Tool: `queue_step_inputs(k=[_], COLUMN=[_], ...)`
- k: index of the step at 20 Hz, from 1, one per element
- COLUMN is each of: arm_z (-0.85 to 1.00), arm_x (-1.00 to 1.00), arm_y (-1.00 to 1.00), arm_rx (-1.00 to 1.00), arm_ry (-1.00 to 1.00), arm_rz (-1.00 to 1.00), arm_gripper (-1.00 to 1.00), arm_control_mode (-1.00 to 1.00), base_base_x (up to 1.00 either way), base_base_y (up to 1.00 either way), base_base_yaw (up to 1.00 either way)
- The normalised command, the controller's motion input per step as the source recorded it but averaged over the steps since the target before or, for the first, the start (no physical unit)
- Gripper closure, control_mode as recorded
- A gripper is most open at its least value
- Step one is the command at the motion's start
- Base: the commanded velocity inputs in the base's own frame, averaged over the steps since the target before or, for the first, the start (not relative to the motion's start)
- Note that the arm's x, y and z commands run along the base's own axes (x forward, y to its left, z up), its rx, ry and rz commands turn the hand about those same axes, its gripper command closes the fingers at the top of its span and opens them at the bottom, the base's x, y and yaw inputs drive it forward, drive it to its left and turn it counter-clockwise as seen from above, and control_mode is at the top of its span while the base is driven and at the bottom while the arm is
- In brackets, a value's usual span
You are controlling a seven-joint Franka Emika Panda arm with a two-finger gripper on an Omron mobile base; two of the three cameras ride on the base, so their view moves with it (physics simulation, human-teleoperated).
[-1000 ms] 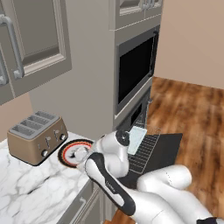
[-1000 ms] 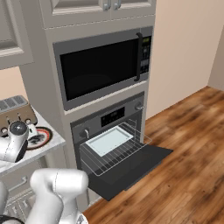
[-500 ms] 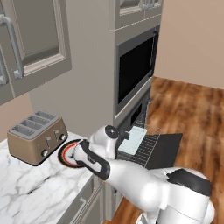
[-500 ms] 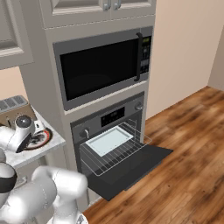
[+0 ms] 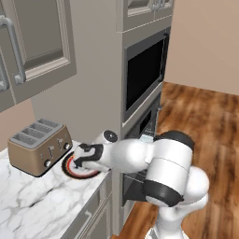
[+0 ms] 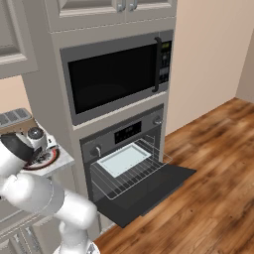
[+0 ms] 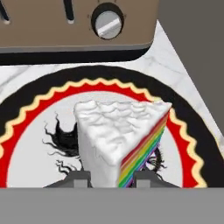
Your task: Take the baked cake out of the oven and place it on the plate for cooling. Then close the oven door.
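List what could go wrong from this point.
The white-frosted, rainbow-layered cake wedge sits between the gripper's fingertips above the round red-and-black-rimmed plate; a careless release could tip it over. The brown toaster stands right beside the plate, so the retreating arm might bump it. The dark grey oven door hangs open, and could be forgotten.

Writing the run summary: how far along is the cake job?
Done: the cake is out of the oven and over the plate beside the toaster. In hand: the gripper fingers flank the slice; release isn't visible yet. Left: let go, retreat, then close the oven door, which hangs open with the tray on the rack.
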Motion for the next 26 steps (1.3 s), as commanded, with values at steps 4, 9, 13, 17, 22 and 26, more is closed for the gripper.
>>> queue_step_inputs(k=[4,9,13,17,22,26], arm_z=[-0.49,-0.30,-0.02,0.37,0.97,1.00], arm_x=[0.20,0.12,-0.13,-0.16,-0.07,-0.23], arm_y=[0.34,0.36,0.05,0.00,0.00,0.02], arm_rx=[-0.08,-0.06,-0.05,-0.03,-0.04,-0.06], arm_ry=[0.00,0.00,0.00,0.00,0.09,0.27], arm_rz=[0.00,0.00,-0.01,-0.08,-0.17,-0.23], arm_gripper=[1.00,1.00,-1.00,-1.00,-1.00,-1.00], arm_control_mode=[-1.00,-1.00,-1.00,-1.00,-1.00,-1.00], base_base_x=[0.00,0.00,0.00,0.00,0.00,0.00], base_base_y=[0.00,0.00,0.00,0.00,0.00,0.00], base_base_yaw=[0.00,0.00,0.00,0.00,0.00,0.00])
